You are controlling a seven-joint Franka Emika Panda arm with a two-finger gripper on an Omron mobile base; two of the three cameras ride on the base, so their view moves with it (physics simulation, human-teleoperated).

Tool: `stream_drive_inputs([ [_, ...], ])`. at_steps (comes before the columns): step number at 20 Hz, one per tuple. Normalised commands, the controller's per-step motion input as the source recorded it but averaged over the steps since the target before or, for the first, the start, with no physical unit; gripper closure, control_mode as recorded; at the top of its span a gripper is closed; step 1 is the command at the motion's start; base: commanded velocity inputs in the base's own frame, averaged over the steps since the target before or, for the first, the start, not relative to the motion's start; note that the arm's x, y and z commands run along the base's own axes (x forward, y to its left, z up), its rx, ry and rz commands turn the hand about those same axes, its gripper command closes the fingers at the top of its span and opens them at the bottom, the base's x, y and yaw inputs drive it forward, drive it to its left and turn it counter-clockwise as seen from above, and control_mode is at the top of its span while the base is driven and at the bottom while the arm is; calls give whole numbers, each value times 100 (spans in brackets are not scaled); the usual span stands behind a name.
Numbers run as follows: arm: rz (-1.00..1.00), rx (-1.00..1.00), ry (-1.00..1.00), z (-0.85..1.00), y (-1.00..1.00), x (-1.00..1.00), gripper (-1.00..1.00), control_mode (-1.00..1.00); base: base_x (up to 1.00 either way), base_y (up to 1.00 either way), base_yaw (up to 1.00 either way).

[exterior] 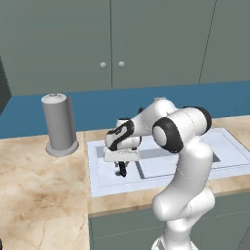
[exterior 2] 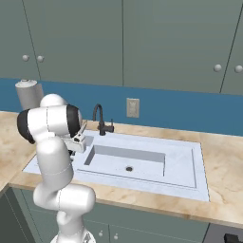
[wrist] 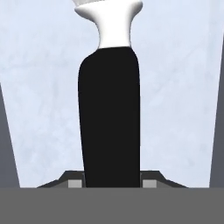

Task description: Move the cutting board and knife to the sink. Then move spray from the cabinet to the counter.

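Black-handled knife [wrist: 109, 113]: I am pinching its handle in the hand [exterior: 120, 168], holding it over the pale sink [exterior: 229, 146] basin. Beige marbled desk [exterior: 39, 195] is carrying a grey paper-towel cylinder [exterior: 59, 124] beside the sink.

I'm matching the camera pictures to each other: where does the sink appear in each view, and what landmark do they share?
Left base view: the sink spans from centre to the right edge.
Right base view: the sink lies across the centre.
Hand view: the pale sink surface is the background behind the black handle of the knife.
Shared landmark: the grey paper-towel cylinder, left of the sink in both base views.
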Motion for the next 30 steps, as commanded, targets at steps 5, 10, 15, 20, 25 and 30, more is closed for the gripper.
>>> stream_drive_inputs([
  [5,0,0,0,-4,0,8,100,-100,0,0,0],
  [10,0,0,0,-20,4,14,100,-100,0,0,0],
  [15,0,0,0,-24,7,19,100,-100,0,0,0],
  [20,0,0,0,-16,1,28,100,-100,0,0,0],
  [25,0,0,0,-13,0,36,100,-100,0,0,0],
  [30,0,0,0,-15,7,31,100,-100,0,0,0],
])
